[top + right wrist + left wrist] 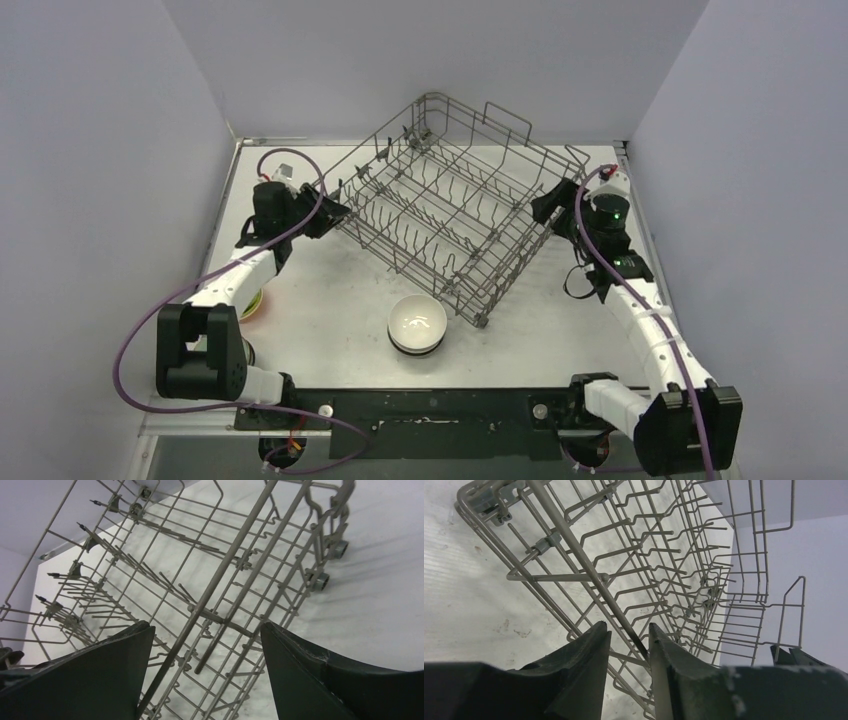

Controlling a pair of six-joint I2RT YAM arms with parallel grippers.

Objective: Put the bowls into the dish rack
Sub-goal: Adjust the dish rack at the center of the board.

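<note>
**Both arms at the rack, bowls waiting behind them**

The dish rack (450,205) sits cornerwise on the desk (330,290), one corner pointing at each arm and one at the near edge. The left jaws are at its left corner and the right jaws at its right corner, so the rack lies between the two arms.

In the left wrist view the left jaws stand narrow, astride a rim wire (574,545) that runs lengthwise away from them. A gap shows on one side of the wire, so no pinch is seen. In the right wrist view the right jaws stand wide, with a rim wire (235,550) passing slantwise between them, touching neither.

No bowl is in the rack. A white bowl (417,322) atop a dark one sits by the rack's near corner, midway between the arm bases, well apart from both jaws. A yellowish bowl (255,300) peeps out beneath the left forearm. Reaching either bowl would likely mean drawing an arm back toward its base.
</note>
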